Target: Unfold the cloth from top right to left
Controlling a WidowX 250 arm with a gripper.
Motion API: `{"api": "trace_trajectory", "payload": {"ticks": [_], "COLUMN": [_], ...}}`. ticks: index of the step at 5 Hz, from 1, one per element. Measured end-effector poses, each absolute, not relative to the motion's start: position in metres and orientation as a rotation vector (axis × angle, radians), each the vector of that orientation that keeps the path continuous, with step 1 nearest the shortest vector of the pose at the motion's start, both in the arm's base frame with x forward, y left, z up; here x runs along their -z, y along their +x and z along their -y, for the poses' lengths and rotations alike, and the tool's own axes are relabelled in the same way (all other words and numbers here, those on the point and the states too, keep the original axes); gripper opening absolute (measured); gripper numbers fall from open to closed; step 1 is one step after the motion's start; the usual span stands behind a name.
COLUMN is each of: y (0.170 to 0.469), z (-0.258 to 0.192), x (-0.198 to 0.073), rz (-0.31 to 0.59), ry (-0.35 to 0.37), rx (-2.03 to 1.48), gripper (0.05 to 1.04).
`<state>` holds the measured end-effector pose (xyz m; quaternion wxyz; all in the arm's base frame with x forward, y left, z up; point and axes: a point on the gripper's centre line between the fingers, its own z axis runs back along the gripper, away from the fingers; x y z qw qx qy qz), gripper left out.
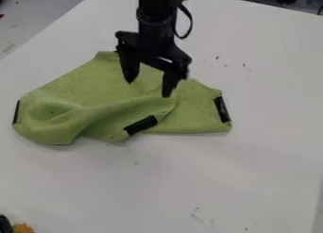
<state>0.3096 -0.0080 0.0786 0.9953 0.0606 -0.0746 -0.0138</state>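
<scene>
While the black gripper hangs over the green cloth, its two fingers stand apart, with cloth visible in the gap and nothing seen pinched. Whether the tips touch the fabric: cannot tell. Cloth lies on the white table, spreading to both sides of the fingers and down-view of them. Just below the lower fingertip, a crumpled fold runs toward a dark patch; a second dark patch lies on the edge to the right of the fingers, a third well apart to their left.

Judgement: the spread fingers probably straddle cloth near the fold so that a layer can be gathered between them. Unfolding looks incomplete. Next move likely calls for lowering, closing on the top layer only, then drawing it left; pinching both layers would drag the whole cloth
</scene>
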Motion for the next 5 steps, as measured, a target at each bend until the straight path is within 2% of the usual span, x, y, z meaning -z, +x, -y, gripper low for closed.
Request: {"api": "trace_trajectory", "payload": {"ticks": [2, 3, 4, 5], "y": [0.301, 0.295, 0.295, 0.297], "z": [0.021, 0.022, 0.023, 0.015], "x": [-0.041, -0.025, -0.020, -0.015], "rz": [0.180, 0.193, 0.203, 0.178], "ry": [0.016, -0.005, -0.022, -0.021], "rx": [-0.030, -0.075, -0.079, -0.081], "gripper": [0.999, 0.962, 0.772, 0.512]}}
